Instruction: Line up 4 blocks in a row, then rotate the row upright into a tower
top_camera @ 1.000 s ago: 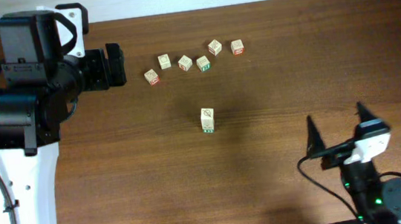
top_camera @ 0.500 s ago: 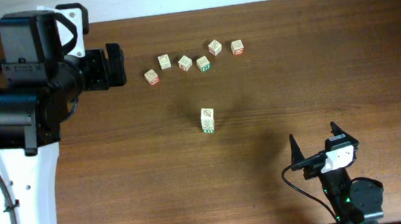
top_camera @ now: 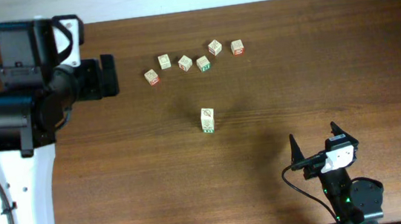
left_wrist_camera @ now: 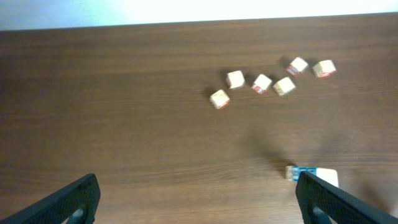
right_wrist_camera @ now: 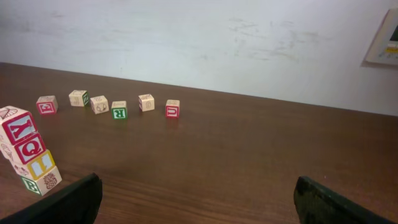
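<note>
Standing four high, blocks, left hand spread apart, right hand spread apart, both empty

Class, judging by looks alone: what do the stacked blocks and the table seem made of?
Stacked blocks: probably pale wood, matte, with printed red and yellow letters. Table: dark brown wood or wood-look laminate; grain streaks and slight sheen leave that open.

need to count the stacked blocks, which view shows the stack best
Right wrist view: the stack of four blocks shows side-on, each cube distinct, letters Y and Q readable. Overhead sees it almost top-down, so the levels merge. Left wrist catches only a partly hidden piece.
</note>
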Action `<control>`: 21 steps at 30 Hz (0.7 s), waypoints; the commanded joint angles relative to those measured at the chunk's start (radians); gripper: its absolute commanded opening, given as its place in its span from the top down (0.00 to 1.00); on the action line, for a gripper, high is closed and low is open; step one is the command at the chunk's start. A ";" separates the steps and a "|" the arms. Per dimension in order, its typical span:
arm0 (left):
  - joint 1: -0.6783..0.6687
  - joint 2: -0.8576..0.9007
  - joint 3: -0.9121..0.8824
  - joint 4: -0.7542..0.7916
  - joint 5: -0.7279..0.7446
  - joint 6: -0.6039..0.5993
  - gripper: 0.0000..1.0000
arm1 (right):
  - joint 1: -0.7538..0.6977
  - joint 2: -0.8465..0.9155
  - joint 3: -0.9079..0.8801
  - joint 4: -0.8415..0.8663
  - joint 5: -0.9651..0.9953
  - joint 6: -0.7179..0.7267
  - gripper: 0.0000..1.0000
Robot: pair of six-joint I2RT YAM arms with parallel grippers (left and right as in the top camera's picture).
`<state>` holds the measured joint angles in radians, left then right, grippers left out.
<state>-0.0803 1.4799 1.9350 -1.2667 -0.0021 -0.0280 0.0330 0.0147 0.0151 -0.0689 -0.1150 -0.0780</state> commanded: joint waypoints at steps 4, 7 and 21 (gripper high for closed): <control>0.056 -0.381 -0.610 0.392 -0.023 0.050 0.01 | -0.006 -0.011 -0.010 0.002 -0.005 0.011 0.02; 0.059 -0.669 -1.006 0.697 -0.035 0.113 0.01 | -0.006 -0.011 -0.010 0.002 -0.005 0.011 0.02; 0.059 -1.475 -1.927 1.185 0.030 0.269 0.01 | -0.006 -0.011 -0.010 0.002 -0.005 0.011 0.02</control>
<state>-0.0257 0.0139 0.0231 -0.0753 0.0113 0.2218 0.0330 0.0109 0.0143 -0.0666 -0.1150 -0.0776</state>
